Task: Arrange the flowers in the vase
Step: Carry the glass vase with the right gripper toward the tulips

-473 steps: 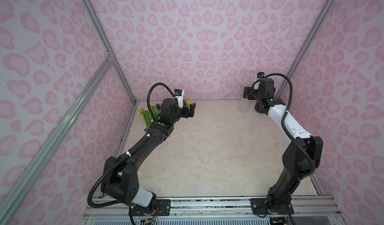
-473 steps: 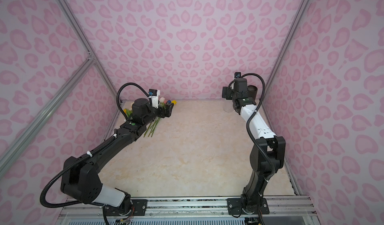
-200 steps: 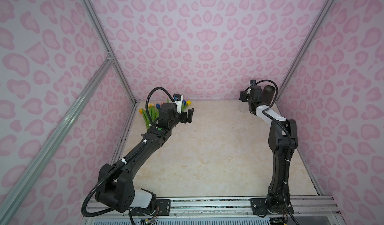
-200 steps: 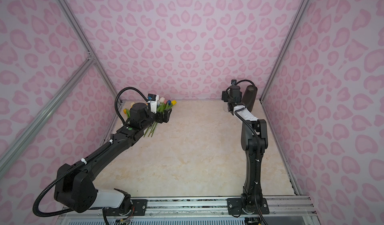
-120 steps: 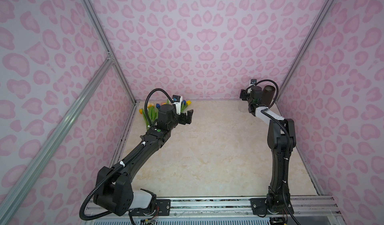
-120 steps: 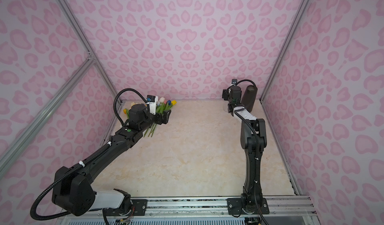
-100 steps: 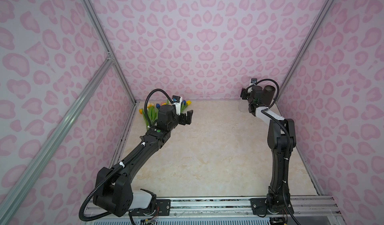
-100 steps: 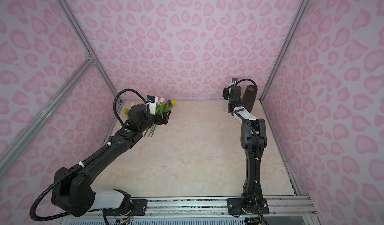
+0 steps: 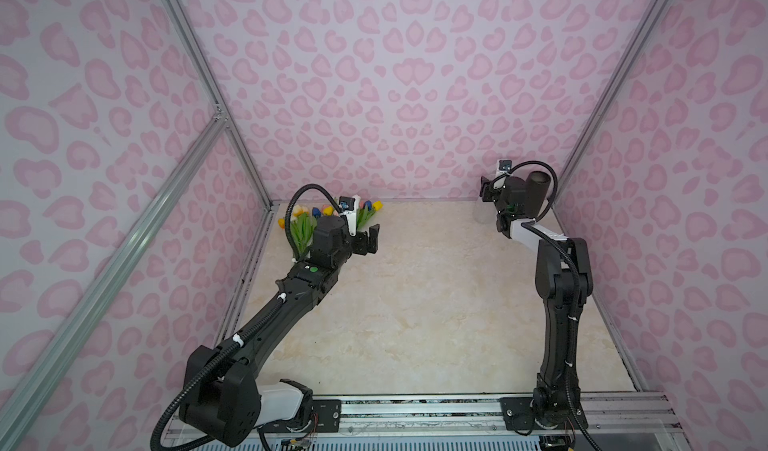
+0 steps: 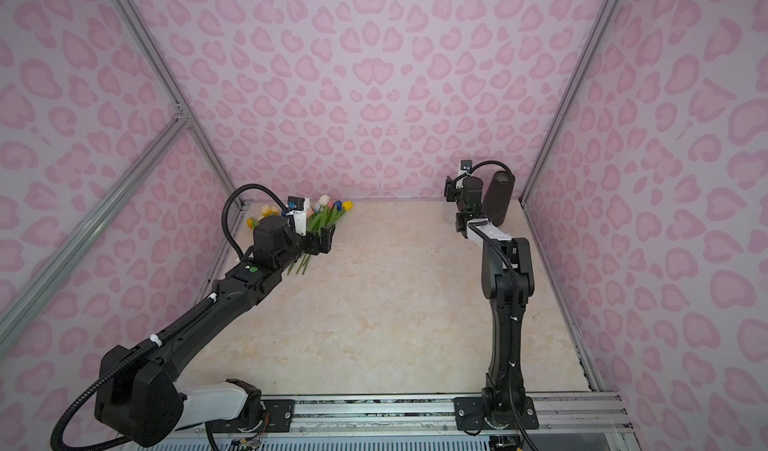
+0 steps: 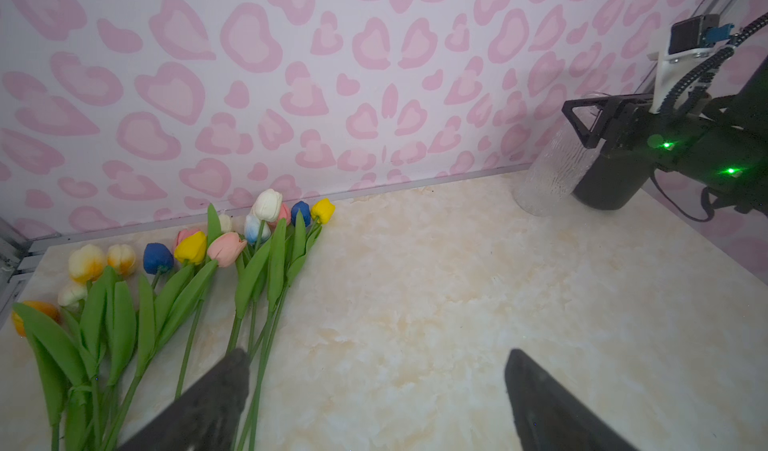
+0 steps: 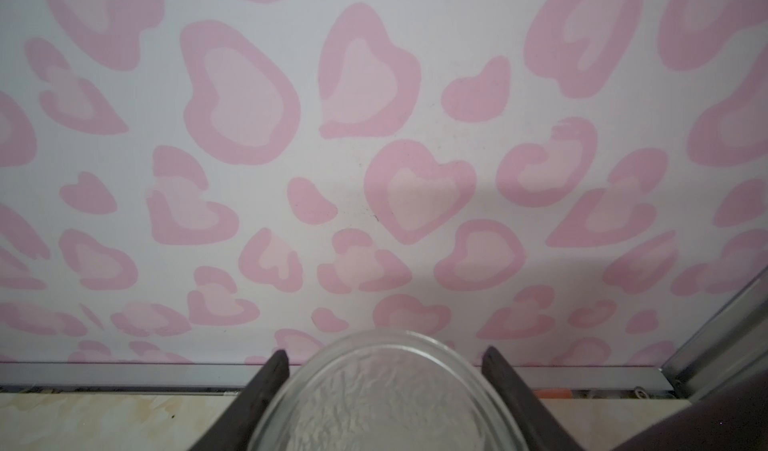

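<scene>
Left pincer [image 11: 376,355] is hovering spread wide by the tulips [image 11: 191,247] lying on the table [image 11: 415,303]; right pincer [image 12: 385,352] is straddling the glass vase [image 12: 386,390]; it is pinching.

The cream marbled worktop [image 9: 415,303] bears the flowers [image 11: 189,293] lying flat in its far left corner, and a clear glass vase [image 11: 548,178] upright just beside a black cylinder [image 11: 611,187] far right
</scene>
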You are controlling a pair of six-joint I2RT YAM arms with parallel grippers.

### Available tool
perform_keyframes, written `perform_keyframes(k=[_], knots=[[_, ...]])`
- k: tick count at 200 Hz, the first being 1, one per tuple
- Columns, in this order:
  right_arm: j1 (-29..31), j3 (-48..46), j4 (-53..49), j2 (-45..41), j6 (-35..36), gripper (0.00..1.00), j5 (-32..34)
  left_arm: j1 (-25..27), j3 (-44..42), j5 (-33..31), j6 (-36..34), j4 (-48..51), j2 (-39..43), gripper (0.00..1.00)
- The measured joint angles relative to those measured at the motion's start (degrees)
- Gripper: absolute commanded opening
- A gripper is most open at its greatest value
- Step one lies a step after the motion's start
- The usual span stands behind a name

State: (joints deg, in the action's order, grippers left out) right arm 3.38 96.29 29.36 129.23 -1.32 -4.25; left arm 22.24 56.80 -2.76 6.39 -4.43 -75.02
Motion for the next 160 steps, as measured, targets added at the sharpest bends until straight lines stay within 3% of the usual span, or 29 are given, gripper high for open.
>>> perform_keyframes(k=[90, 160], knots=[[4.0, -15.3, -0.8, -13.6, 0.4, 0.35, -4.3, -1.0, -3.1, -6.4, 2.4, -0.2, 2.1, 0.97], [19.6, -24.7, 1.2, -21.8, 1.7, 0.35, -4.7, -5.9, -6.0, -8.0, 4.5, -0.4, 1.7, 0.97]])
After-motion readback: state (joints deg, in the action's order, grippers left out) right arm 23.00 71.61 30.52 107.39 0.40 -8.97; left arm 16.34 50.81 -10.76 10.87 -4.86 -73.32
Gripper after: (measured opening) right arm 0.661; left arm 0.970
